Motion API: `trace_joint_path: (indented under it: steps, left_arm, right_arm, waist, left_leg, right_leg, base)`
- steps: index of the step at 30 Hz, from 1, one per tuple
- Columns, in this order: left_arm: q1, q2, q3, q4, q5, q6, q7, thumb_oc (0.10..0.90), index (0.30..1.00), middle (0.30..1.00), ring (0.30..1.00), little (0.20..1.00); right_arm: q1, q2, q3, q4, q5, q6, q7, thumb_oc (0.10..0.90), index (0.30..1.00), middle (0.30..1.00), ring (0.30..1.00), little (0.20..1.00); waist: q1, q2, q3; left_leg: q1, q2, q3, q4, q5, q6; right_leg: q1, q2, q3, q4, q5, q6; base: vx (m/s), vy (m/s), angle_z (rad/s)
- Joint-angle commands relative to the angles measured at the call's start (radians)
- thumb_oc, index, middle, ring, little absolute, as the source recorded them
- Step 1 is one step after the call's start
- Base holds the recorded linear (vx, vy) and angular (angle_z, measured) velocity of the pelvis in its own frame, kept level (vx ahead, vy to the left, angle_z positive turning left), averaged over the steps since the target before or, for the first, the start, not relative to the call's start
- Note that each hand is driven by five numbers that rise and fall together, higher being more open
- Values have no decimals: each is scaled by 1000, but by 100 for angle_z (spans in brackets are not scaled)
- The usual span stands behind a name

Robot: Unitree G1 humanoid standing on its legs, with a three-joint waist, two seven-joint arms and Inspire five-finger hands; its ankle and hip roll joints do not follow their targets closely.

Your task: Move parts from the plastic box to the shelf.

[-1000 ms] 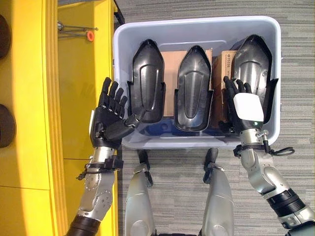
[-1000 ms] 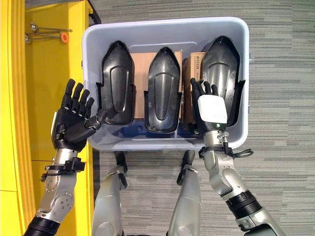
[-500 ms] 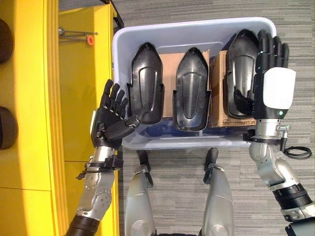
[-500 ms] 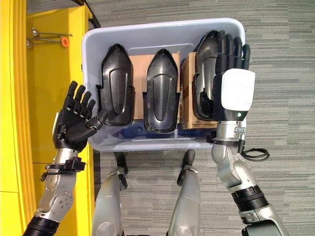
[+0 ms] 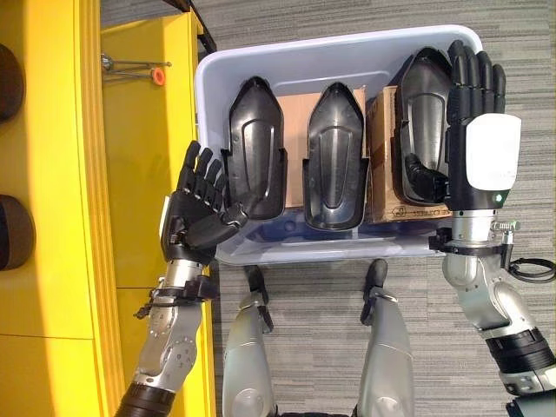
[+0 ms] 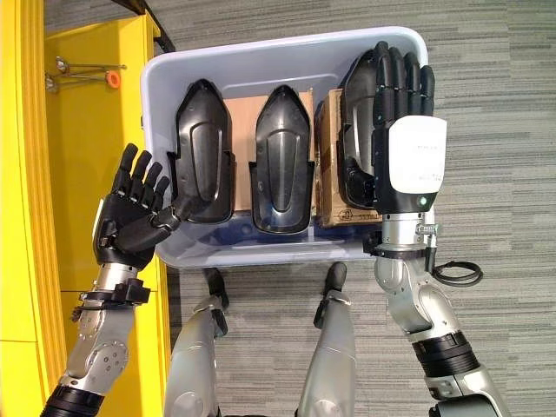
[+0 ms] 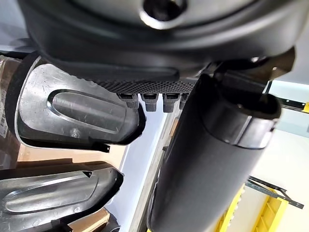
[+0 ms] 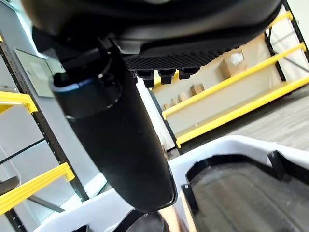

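Note:
A grey-blue plastic box (image 5: 330, 43) on the floor holds three black moulded parts lying flat: a left part (image 5: 254, 143), a middle part (image 5: 334, 152) and a right part (image 5: 420, 113). My left hand (image 5: 195, 213) is open outside the box's left wall, fingers spread, its thumb (image 7: 207, 159) reaching towards the left part (image 7: 72, 111). My right hand (image 5: 482, 148), white cover on its back, is raised with straight fingers along the right part's right edge. Its thumb (image 8: 116, 140) lies against that part's near end (image 8: 241, 188).
A yellow shelf (image 5: 139, 156) runs along the left, right beside the box. On it lie a thin metal tool with an orange tip (image 5: 139, 68) and dark round things (image 5: 13, 230) at the far left. Cardboard boxes (image 5: 291, 130) stand under the parts. Grey carpet surrounds the box.
My right hand has risen from low at the box's near wall to high along the right part, which now lies further left. The left hand has kept its place.

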Motion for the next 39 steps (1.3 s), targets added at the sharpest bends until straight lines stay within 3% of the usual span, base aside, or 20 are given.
trace_joint_path:
  steps: [1, 12, 20, 22, 30, 34, 39]
  left_arm:
    - [-12, 40, 62, -165, -6, -104, -45, 900, 1000, 1000, 1000, 1000]
    - [46, 72, 103, -168, -46, -133, -113, 900, 1000, 1000, 1000, 1000]
    - [53, 81, 103, -165, -40, -147, -117, 900, 1000, 1000, 1000, 1000]
    - [51, 81, 104, -160, -43, -143, -118, 900, 1000, 1000, 1000, 1000]
    - [32, 87, 97, -147, -38, -141, -113, 900, 1000, 1000, 1000, 1000]
    - [3, 95, 81, -138, -29, -124, -116, 900, 1000, 1000, 1000, 1000]
    - [-13, 97, 71, -133, -19, -97, -120, 900, 1000, 1000, 1000, 1000]
  right_arm:
    - [-46, -50, -57, -184, 39, -49, -4, 900, 1000, 1000, 1000, 1000]
    - [141, -139, -113, -208, 81, -42, 133, 900, 1000, 1000, 1000, 1000]
    - [161, -175, -102, -212, 105, -55, 190, 900, 1000, 1000, 1000, 1000]
    - [160, -182, -96, -206, 96, -26, 221, 900, 1000, 1000, 1000, 1000]
    - [114, -197, -75, -155, 15, -57, 221, 900, 1000, 1000, 1000, 1000]
    - [5, -232, -29, -107, -35, -98, 209, 900, 1000, 1000, 1000, 1000]
    - [-102, -243, 20, -57, -12, -91, 266, 900, 1000, 1000, 1000, 1000]
  waist:
    - [-21, 18, -17]
    - [-44, -10, -17]
    - [-47, -19, -17]
    - [-46, -21, -17]
    - [-39, -22, -17]
    - [-18, -18, -17]
    - [6, -15, -17]
  left_leg:
    - [14, 13, -1, 53, -122, 30]
    - [21, 29, 8, 56, -121, 27]
    - [10, 36, 8, 48, -111, 21]
    - [9, 36, 6, 41, -105, 19]
    - [-7, 34, -5, 42, -102, 20]
    - [-33, 30, -23, 54, -101, 19]
    - [-47, 24, -40, 57, -98, 18]
  right_leg:
    - [52, -1, -55, 15, -84, 22]
    - [67, 11, -48, -5, -75, 33]
    - [60, 22, -46, -17, -74, 32]
    - [58, 24, -46, -18, -72, 32]
    - [47, 27, -49, -21, -69, 32]
    - [30, 24, -58, -11, -70, 31]
    - [24, 17, -73, -1, -73, 27]
  base:
    - [0, 0, 0]
    - [-3, -8, -1]
    - [-18, -29, -7]
    - [-8, -15, -1]
    - [-8, -27, 0]
    - [-11, -70, 1]
    - [7, -65, 3]
